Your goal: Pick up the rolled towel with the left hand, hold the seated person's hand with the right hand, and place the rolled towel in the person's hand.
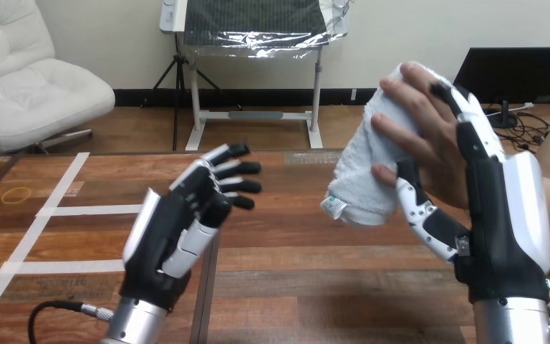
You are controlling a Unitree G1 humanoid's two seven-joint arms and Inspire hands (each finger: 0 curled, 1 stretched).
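Our left robot hand [166, 231] hovers above the surface [279, 287] at the view's left, empty, its fingers [238, 170] loosely extended and pointing toward the rolled towel [364, 179], with a clear gap between them. Our right robot hand [503, 208] is open round the person's hand [430, 136]: its back faces us, a fingertip shows over the top of the person's hand, and its thumb [421, 209] crosses beneath.

We see the rolled towel lying upright and slightly tilted in the person's hand, whose fingers wrap round its middle, well above the surface. From this we judge the placing is as good as done, and the step in hand is a clean finish.

To do it well, we should hold the right robot hand steady as a support and let the person's own grasp settle. We should draw the left robot hand back low and to the left, so that its fingers do not brush the towel. Then we should ease the thumb away gently, without tugging the person's hand.
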